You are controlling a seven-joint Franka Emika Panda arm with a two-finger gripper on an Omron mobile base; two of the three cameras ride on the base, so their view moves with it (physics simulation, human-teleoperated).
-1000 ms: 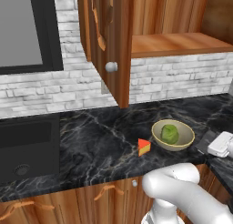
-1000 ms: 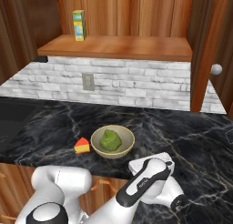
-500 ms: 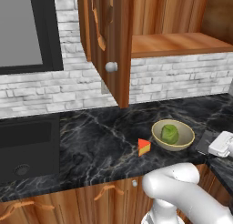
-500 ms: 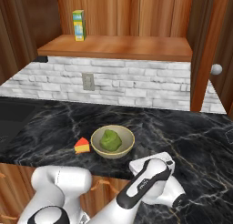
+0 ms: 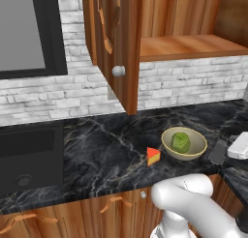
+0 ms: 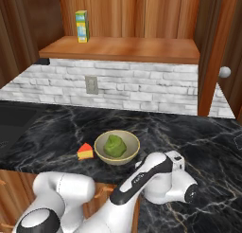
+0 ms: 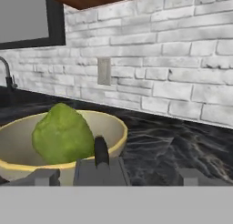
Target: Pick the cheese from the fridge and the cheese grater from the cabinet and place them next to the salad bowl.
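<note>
The beige salad bowl (image 5: pixel 166 141) (image 6: pixel 99 148) (image 7: pixel 116 127), with green lettuce (image 7: pixel 61 134) inside, stands on the black marble counter. An orange cheese wedge with a red rind (image 5: pixel 153 156) (image 6: pixel 85 151) lies just left of it. The grey cheese grater (image 7: pixel 101 166) (image 5: pixel 218 152), dark handle on top, stands upright close to the bowl's right side. My gripper (image 7: pixel 118 175) is open and straddles the grater, with a gap on each side of it. The brown wall cabinet (image 5: pixel 189 46) (image 6: pixel 118 47) stands open above.
The open cabinet door (image 5: pixel 118 48) with its pale knob (image 5: pixel 118 70) juts out over the counter. A small carton (image 6: pixel 82 26) stands on the cabinet shelf. A dark sink sits at the left, the brick wall (image 7: pixel 182 59) behind.
The jaws have spread wide and let go of the grater, which now stands on the counter by the bowl. The arm has moved; the bowl and cheese have kept their places.
</note>
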